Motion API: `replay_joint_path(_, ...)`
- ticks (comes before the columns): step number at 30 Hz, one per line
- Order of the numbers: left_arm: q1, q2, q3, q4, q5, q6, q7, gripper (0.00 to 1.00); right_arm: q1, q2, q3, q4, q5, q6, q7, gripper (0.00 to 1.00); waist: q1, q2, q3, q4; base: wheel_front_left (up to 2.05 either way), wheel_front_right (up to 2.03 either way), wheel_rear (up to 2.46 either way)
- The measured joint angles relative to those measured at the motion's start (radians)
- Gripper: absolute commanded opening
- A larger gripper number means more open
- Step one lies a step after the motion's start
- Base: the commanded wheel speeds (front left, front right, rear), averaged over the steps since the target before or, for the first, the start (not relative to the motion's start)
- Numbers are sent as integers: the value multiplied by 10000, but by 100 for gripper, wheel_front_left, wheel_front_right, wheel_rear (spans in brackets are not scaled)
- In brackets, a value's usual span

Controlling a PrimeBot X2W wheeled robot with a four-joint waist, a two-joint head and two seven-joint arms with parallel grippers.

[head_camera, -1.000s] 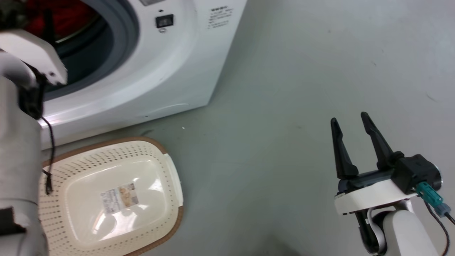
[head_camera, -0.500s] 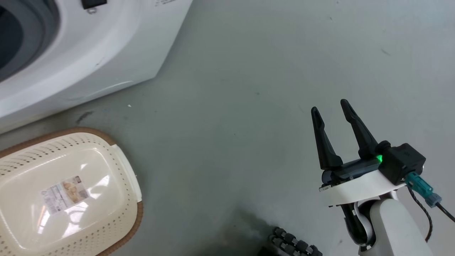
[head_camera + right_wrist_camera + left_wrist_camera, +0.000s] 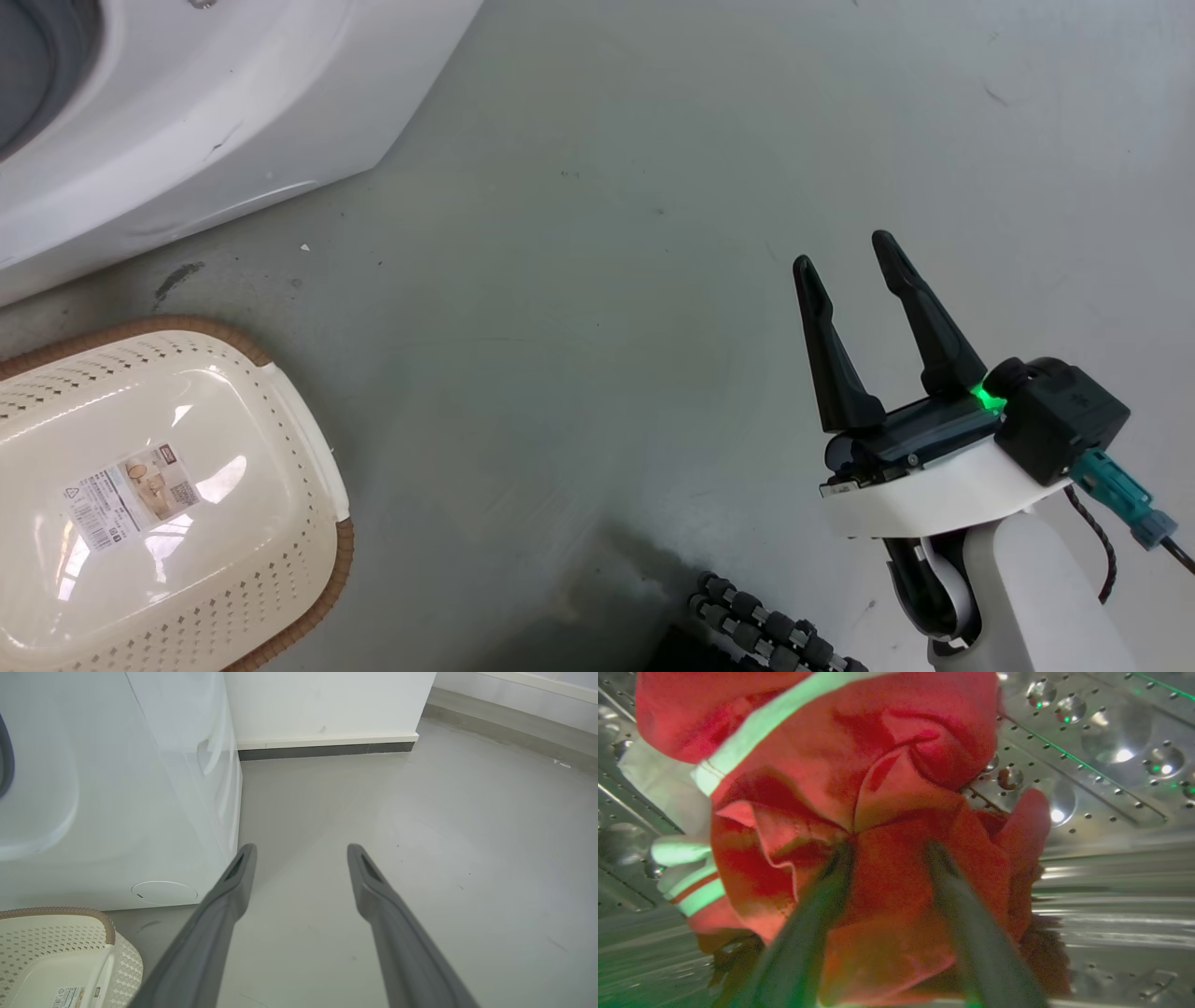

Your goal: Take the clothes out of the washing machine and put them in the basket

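Because the clothes (image 3: 859,812) are soft red cloth crumpled into one loose heap inside the drum (image 3: 1087,765), I judge they will be light, limp and shapeless. They will sag and trail from whatever point is pinched, and a loose sleeve or hem could drag on the perforated steel or catch at the mouth of the machine (image 3: 187,140) on the way out. The left gripper (image 3: 888,847) has its two fingers spread, tips pressed into the middle of the heap with a thick fold of red cloth between them, and the jaws have not closed on it. That bunched fold, where several creases meet, looks the best place to take hold, since a deep bite through layers should lift most of the heap at once. The thin white stripe (image 3: 784,718) near the edge would likely slip or bring only one layer. Nothing looks fragile, so a firm squeeze seems safe. The right gripper (image 3: 848,254) hangs spread and holds nothing over the floor (image 3: 607,233), well apart from the basket (image 3: 341,560), which sits near the machine with no cloth in the part that shows.
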Motion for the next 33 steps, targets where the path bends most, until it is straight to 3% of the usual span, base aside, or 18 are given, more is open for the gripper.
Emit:
replay_joint_path(7,573,155,98,-938,-36,387,-196,0,2,2,4,-178,67,0,0,100,0,0,-27,-28,0,0,0)
replay_joint_path(14,1218,240,203,-1804,48,750,-1778,0,12,4,-105,-52,4,0,0,100,0,0,-255,94,0,0,0)
replay_joint_path(25,3053,-502,148,-1611,153,1110,-5910,0,91,8,-259,420,-474,0,0,100,-1,0,-1536,672,0,0,0)
replay_joint_path(33,4281,-1204,151,-836,-69,1097,-7908,0,475,10,-391,848,-848,0,0,100,-2,1,-2730,1125,0,0,0)
